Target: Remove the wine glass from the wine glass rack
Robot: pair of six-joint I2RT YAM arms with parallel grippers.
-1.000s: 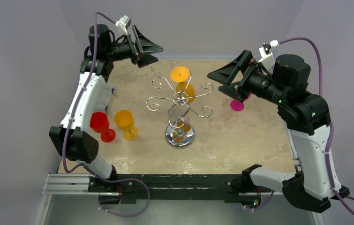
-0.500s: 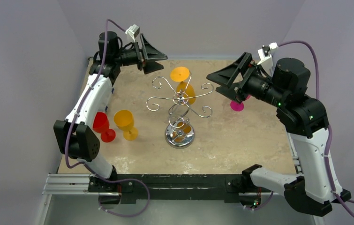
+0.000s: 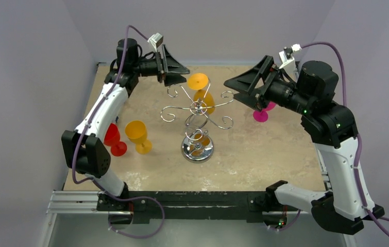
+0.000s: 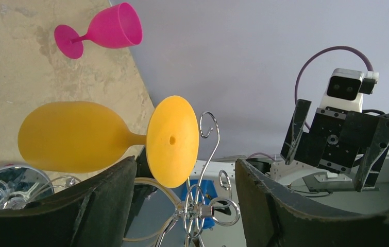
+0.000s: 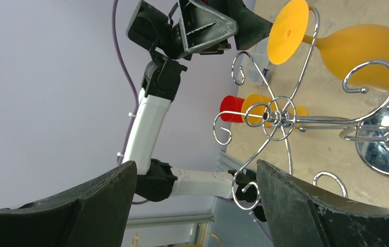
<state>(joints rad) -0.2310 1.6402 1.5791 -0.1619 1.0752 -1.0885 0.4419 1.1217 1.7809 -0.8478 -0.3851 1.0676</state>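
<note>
The orange wine glass (image 3: 205, 101) hangs bowl-down from the chrome wine glass rack (image 3: 198, 147), its foot just ahead of the left gripper (image 3: 182, 75), jaws apart as if to lift it; the right gripper (image 5: 195, 165) hovers opposite, likewise spread.

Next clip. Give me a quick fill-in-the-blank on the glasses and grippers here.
The wine glass rack holds ____ hanging glass.
The lone glass standing on the table right of the rack is ____.
The left gripper, near the hanging glass's foot, is ____.
Missing words: one; pink; open.
</note>
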